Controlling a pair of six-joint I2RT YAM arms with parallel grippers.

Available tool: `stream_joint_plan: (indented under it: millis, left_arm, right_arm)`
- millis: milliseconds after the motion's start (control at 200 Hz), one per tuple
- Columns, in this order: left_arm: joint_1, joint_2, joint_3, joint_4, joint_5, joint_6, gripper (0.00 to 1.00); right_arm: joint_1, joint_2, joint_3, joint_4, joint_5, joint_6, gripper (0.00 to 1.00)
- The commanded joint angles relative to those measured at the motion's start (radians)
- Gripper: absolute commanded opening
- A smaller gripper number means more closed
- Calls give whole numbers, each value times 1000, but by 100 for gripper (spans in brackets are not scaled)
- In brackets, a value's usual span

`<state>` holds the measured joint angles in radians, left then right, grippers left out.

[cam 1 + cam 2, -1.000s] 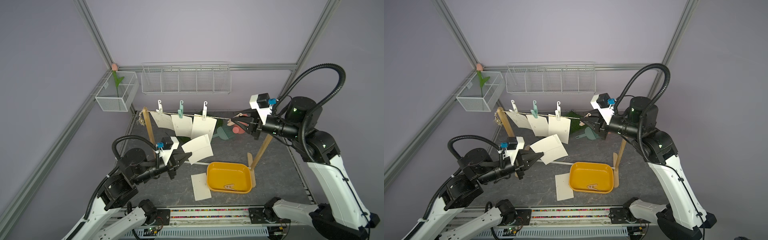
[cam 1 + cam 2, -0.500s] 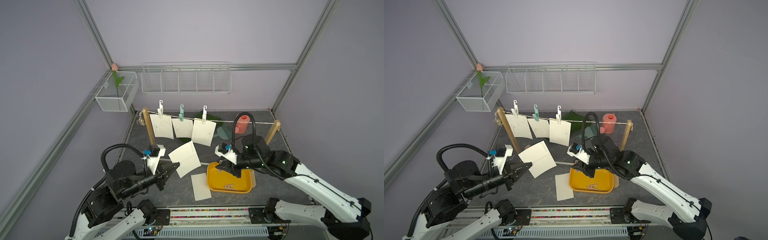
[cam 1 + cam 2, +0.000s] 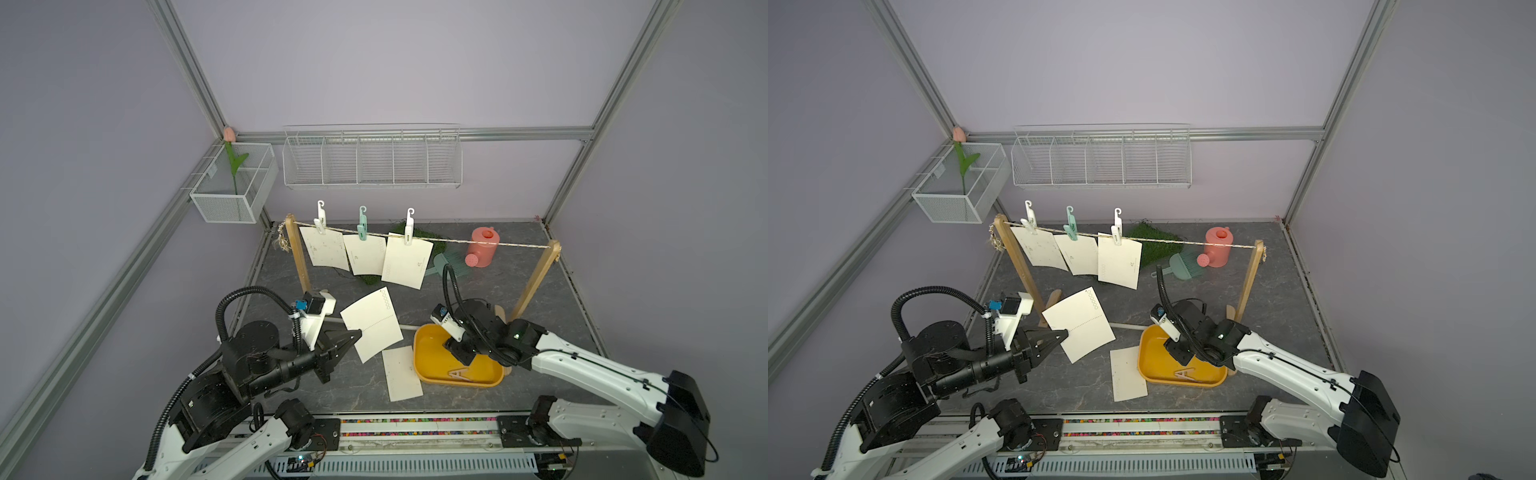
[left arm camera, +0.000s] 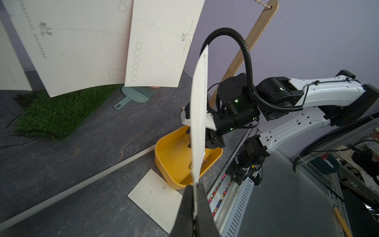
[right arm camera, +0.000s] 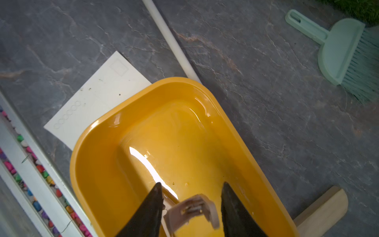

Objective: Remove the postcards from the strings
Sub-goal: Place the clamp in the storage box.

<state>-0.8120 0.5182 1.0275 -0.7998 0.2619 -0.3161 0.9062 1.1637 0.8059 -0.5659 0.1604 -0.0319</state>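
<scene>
Left claw [image 3: 357, 332] is clenched on the edge of one postcard [image 3: 374, 328], holding it up off the table [image 3: 478, 291], out in front of the line and clear of the string [image 3: 478, 242]. In the left wrist view that card stands edge-on out of the pinched fingertips [image 4: 205, 207].

Over to the right claw [image 5: 191, 184]: it is released, fingers apart, hanging over the yellow tray [image 5: 86, 143]. A pale clothespin [image 5: 192, 211] shows blurred between the fingers, touching neither as far as I can see.

Up on the string, three hanging postcards [image 3: 365, 259] sit side by side near the wooden post [image 3: 300, 253]. They are pinned by a white peg [image 3: 320, 216], a green peg [image 3: 362, 222] and another white peg [image 3: 409, 226].

One loose postcard [image 3: 401, 374] lies flat on the table beside the tray, its edge running under the rim in the right wrist view.
</scene>
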Motion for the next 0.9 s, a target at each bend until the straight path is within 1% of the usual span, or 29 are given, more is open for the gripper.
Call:
stream_joint_plan:
  millis: [0, 145, 270, 315, 395, 455, 570, 680, 790, 895]
  left_arm:
    - [-3, 4, -11, -33, -3, -35, 0]
    - [-3, 1, -52, -54, -51, -115, 0]
    - [-3, -4, -88, -89, -99, -213, 0]
    - [-4, -3, -104, -100, -97, -236, 0]
    - [-4, 2, -128, -110, -86, -266, 0]
    - [-4, 6, -148, -108, -64, -284, 0]
    - [-4, 36, -183, -113, -10, -307, 0]
    - [-3, 69, -225, -116, 34, -320, 0]
    - [-4, 80, -260, -115, -8, -349, 0]
    - [-4, 63, -307, -59, -50, -429, 0]
  right_arm:
    - [5, 0, 4, 45, 66, 15, 59]
    - [-3, -44, -19, 82, 71, 27, 69]
    - [-46, -81, -33, 115, 45, 72, 73]
    - [-78, -85, -42, 137, -1, 98, 74]
    - [-143, -90, -72, 201, -132, 153, 75]
    - [-171, -88, -93, 240, -202, 184, 75]
    - [-180, -94, -111, 247, -255, 213, 75]
    - [-193, -137, -144, 261, -295, 242, 76]
    - [-231, -185, -187, 316, -350, 281, 78]
    - [-264, -190, -199, 353, -402, 310, 78]
